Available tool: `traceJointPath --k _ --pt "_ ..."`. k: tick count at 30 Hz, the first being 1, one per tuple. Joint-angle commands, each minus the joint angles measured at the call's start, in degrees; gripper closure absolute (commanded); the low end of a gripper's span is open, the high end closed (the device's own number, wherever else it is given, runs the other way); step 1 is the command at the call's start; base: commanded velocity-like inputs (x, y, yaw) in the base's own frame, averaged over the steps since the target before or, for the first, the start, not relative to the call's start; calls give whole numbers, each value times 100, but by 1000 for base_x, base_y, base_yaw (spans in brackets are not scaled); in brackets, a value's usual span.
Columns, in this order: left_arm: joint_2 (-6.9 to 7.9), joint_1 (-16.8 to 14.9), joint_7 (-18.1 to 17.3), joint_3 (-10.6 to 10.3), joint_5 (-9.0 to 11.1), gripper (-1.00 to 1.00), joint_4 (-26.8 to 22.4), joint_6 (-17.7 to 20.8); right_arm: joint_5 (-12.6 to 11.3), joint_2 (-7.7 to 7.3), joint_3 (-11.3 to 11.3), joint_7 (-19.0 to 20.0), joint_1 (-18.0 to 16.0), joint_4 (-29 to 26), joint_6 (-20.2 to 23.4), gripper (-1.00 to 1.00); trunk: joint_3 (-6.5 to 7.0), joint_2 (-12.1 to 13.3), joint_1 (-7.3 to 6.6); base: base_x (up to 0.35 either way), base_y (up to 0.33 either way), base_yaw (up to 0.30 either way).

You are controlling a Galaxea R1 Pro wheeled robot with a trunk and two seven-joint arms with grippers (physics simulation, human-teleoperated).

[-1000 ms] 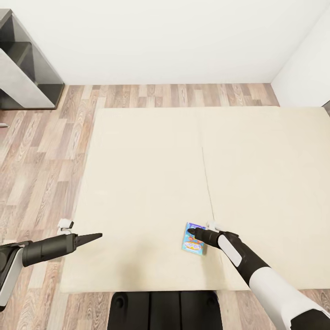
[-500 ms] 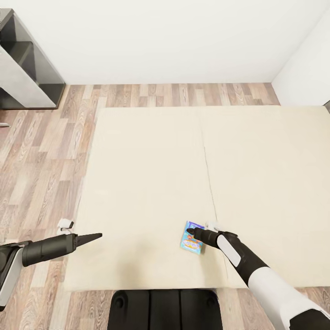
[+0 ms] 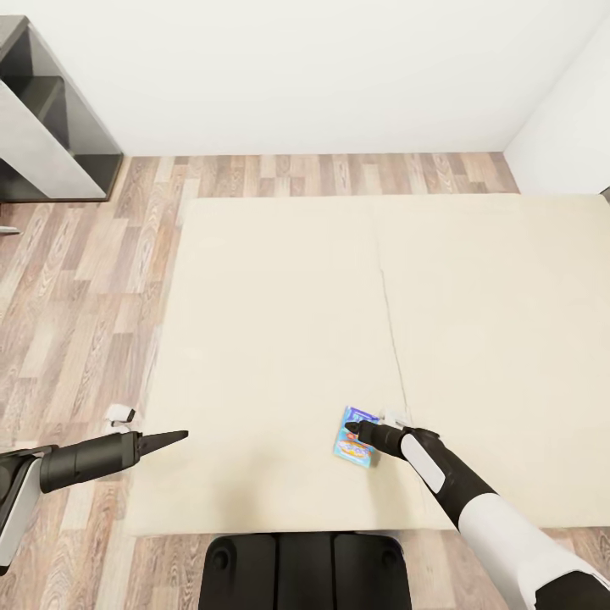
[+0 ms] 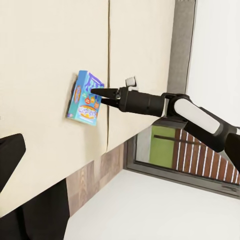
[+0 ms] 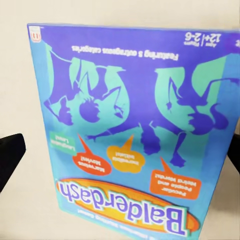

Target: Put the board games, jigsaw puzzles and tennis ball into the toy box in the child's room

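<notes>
Right gripper (image 3: 354, 428): tip over the blue game box (image 3: 357, 438); jaws look parted, a finger (image 5: 10, 157) at either side in the wrist view.
Game box: flat on the bed (image 3: 280, 322), near its front edge. Likely light, stiff card, slick print; best pinched across the narrow sides.
Left gripper (image 3: 174, 437): idle over the bed's left edge, jaws appear open, holding nothing.

Bed (image 3: 280, 339), one box on it.
We see a plain beige mattress with a seam down its middle, on plank floor (image 3: 76, 288); a blue game box (image 3: 353, 439) lies flat just beside that seam.
</notes>
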Motion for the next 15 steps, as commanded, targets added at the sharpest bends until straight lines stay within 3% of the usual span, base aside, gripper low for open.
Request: traceJointPath --k 1,15 --pt "1 -2 -8 1 14 -100 1 47 -4 -6 18 4 -3 -6 16 -100 -6 -9 3 0 150 0" --pt "1 -2 -8 2 16 -100 1 47 -4 -6 18 4 -1 -6 16 -100 -6 -9 3 0 60 0"
